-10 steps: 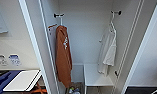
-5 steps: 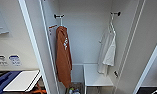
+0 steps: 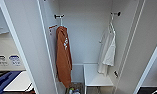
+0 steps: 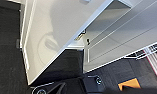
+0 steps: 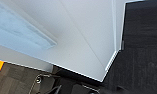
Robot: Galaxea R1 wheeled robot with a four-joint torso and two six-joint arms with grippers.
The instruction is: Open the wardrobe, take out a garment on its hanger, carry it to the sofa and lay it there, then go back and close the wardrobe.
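Nearest, at the bottom of each wrist view, dark robot hardware sits over dark carpet; both grippers are open and holding nothing. Beyond that hardware, both wrist cameras look onto broad white panels, and in the left wrist view a small patch of orange floor (image 4: 129,83) shows beside the carpet.

Farther on, the head view faces the wardrobe (image 3: 86,37) with both doors swung open, the left door (image 3: 26,47) and right door (image 3: 141,50) framing a plain white interior. A low white shelf (image 3: 96,77) sits at the bottom right inside.

Against the left inner wall hangs a long rust-orange garment (image 3: 63,57) with white marks. Well apart from it, on the right inner wall, the garment (image 3: 107,51) (white, and the shorter of the two) hangs on its hanger (image 3: 111,26), whose hook sits on a dark peg (image 3: 116,14). Its hem ends just above the shelf.
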